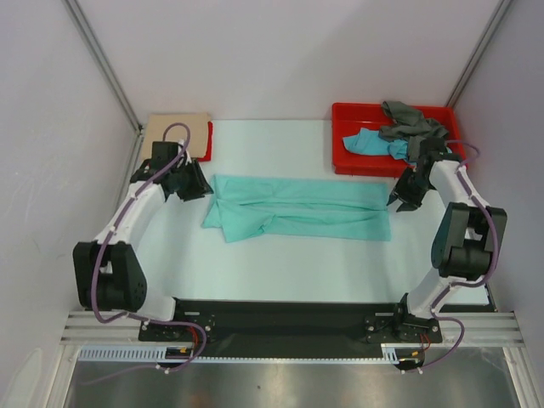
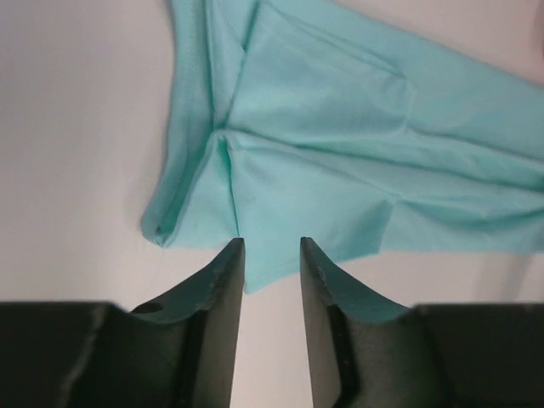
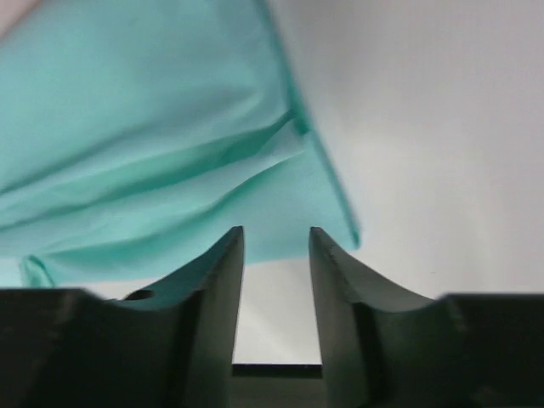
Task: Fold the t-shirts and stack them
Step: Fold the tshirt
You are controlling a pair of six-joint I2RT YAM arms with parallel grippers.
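Observation:
A mint-green t-shirt (image 1: 297, 208) lies folded into a long band across the middle of the table. My left gripper (image 1: 192, 184) stands open at its left end. In the left wrist view this gripper (image 2: 272, 246) has a corner of the mint-green shirt (image 2: 340, 144) lying loose just past its tips. My right gripper (image 1: 405, 195) is open at the shirt's right end. The right wrist view shows that gripper (image 3: 276, 234) with bare table between the fingers and the shirt's edge (image 3: 170, 153) just beyond them. A folded beige t-shirt (image 1: 174, 132) lies on a red one (image 1: 207, 143) at the back left.
A red tray (image 1: 338, 136) at the back right holds a crumpled turquoise-blue t-shirt (image 1: 368, 143) and a grey t-shirt (image 1: 411, 121), close behind my right gripper. White walls with metal posts close in the table on three sides.

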